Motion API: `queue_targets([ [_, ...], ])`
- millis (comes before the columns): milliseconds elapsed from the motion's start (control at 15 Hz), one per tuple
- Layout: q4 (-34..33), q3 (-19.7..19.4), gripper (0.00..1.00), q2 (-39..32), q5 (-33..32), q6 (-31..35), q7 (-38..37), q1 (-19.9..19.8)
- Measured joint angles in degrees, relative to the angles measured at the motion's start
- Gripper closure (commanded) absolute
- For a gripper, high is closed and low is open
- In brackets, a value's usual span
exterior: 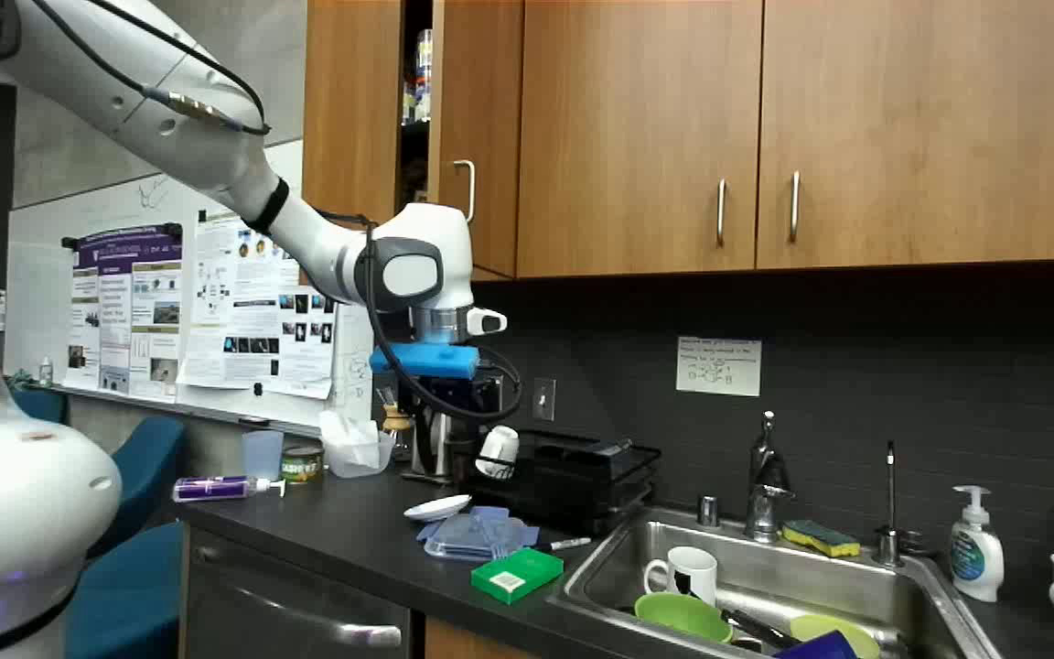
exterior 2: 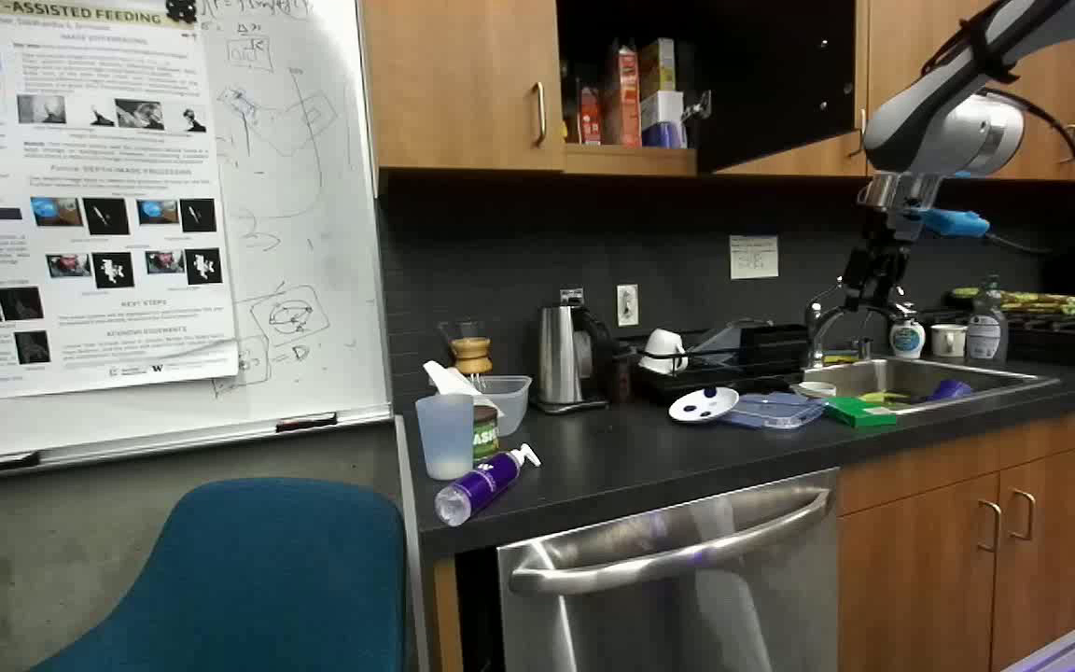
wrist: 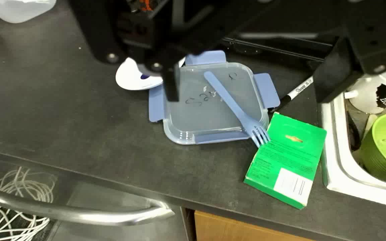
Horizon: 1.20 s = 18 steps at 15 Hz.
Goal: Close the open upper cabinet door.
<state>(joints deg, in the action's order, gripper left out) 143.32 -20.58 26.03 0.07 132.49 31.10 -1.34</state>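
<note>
The upper cabinet door point(exterior: 489, 110) is narrow brown wood with a slim silver bar handle point(exterior: 470, 188). It stands swung open, away from its narrow twin door point(exterior: 353, 101). My wrist covers the open door's lower corner in this exterior view. In an exterior view its dark inner face point(exterior 2: 771, 79) and a hinge show, beside shelves with boxes. My gripper point(exterior 2: 872, 297) points down over the counter, lower than the door and apart from it. In the wrist view the gripper point(wrist: 247, 99) has its fingers wide apart with nothing held. The door is out of the wrist view.
Wide closed cabinet doors point(exterior: 641, 137) adjoin the open one. Below are a dish rack point(exterior: 573, 467), a kettle point(exterior 2: 558, 355), a lidded container with a fork point(wrist: 209, 100), a green box point(wrist: 286, 157) and the sink point(exterior: 600, 558). A whiteboard point(exterior 2: 314, 280) stands beside the cabinets.
</note>
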Motion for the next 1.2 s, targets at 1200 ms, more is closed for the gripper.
queue_targets([
  [1200, -0.09, 1.60, 0.00, -0.36, 0.16, 2.85, -8.41, -3.47],
])
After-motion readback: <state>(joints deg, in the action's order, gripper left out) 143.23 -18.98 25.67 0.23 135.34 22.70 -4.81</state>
